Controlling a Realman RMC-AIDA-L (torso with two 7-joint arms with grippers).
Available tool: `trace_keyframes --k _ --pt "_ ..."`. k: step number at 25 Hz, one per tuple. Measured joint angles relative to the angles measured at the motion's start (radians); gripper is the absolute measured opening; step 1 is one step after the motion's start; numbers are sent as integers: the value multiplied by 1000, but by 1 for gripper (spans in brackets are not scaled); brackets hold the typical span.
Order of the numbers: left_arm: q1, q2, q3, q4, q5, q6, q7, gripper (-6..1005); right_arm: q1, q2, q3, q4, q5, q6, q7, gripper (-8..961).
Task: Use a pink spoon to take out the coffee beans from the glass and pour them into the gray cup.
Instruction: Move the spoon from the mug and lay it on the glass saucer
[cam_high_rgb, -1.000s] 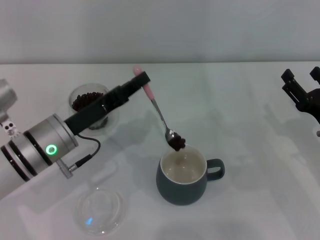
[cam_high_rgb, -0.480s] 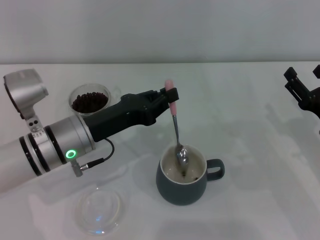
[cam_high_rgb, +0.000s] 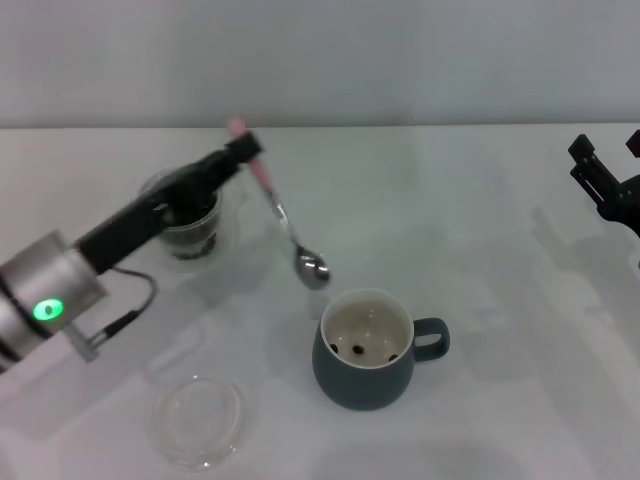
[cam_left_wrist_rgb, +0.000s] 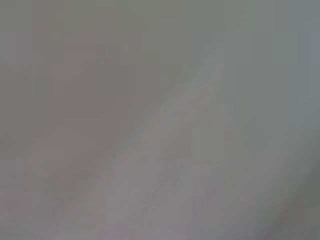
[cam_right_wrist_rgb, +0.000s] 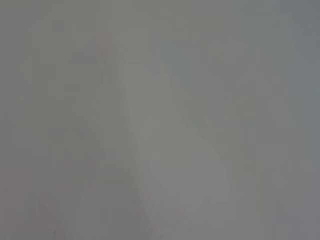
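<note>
Left gripper holds the emptied pink spoon between glass and gray cup.

Head view: the left gripper (cam_high_rgb: 243, 150) is clamped on the pale pink handle of the pink spoon (cam_high_rgb: 283, 217), which slants down so that its shiny metal bowl, carrying nothing, hangs above the desk (cam_high_rgb: 480, 200) just beside the gray cup's rim. The gray cup (cam_high_rgb: 367, 349), a squat blue-grey mug with a cream inside and loop handle, stands upright with a few dark coffee beans (cam_high_rgb: 357, 349) on its bottom. The clear glass (cam_high_rgb: 190, 220), partly behind the left arm, holds a dark heap of beans. A shallow clear dish (cam_high_rgb: 199, 421) lies near the front edge. The right gripper (cam_high_rgb: 603, 175) is parked at the far right, fingers apart and holding nothing.

Left wrist view: only a blurred pale surface.

Right wrist view: the same, nothing distinguishable.
</note>
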Motion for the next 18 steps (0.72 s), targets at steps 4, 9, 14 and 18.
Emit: trace_keyframes --k 4,9,14,18 --pt "91 5 0 31 -64 -43 -71 127 2 0 -3 0 0 0 0 868" --pt "269 16 0 88 -136 -86 -156 127 5 0 -5 0 0 -2 0 868" --pt "407 44 0 105 -141 -81 -175 127 1 -1 -5 -8 0 -23 0 868" --pt "461 50 6 104 -129 -53 -154 127 0 -2 -5 -14 0 -26 0 868"
